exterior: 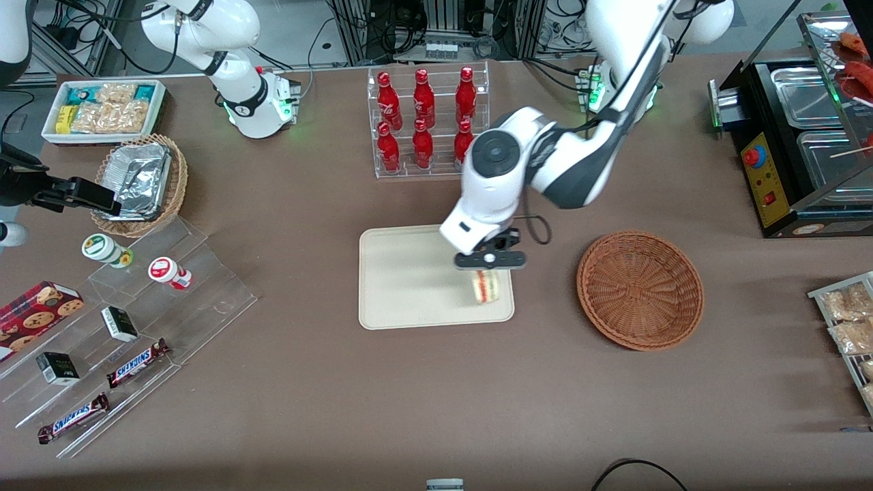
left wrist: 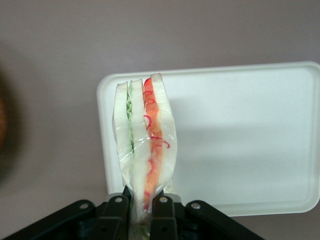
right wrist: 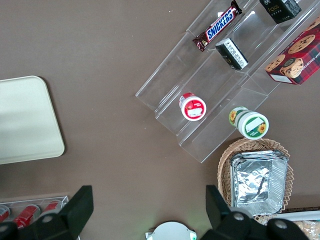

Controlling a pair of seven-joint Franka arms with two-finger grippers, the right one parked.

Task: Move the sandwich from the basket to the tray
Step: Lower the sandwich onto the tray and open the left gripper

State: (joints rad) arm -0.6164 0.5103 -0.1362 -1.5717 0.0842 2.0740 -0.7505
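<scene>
1. One sandwich (left wrist: pixel 144 145), clear-wrapped, with green filling on one side and red on the other, is pinched at its lower edge between the fingers of the left gripper (exterior: pixel 488 269). The fingers are clamped tight on the wrap and bread, and the wedge sticks out from them cut edge showing.

2. Location-wise, the sandwich is over the cream tray (exterior: pixel 409 286), near the tray's edge that faces the wicker basket (exterior: pixel 640 289). The reddish-brown basket has nothing in it, so I'd say the carry part is still under way, further in over the tray, before the set-down.

3. Honestly can't tell from the front view how far above the tray the wedge is hanging. The wrist view makes me think it's well above, but don't quote me.

4. What could go wrong: it's sitting close to the rim on the basket end. If the fingers let go here, a tall skinny wedge held by one edge could tip over and land half on the rim or slide onto the brown table.

5. Other worry is the wrap. It's slick and bunched up between the fingers, so it might cling to one of them on release and drag the sandwich sideways.

6. Dropping from any height would probably make it flop flat, which is fine as long as it flops toward the tray's middle.
</scene>
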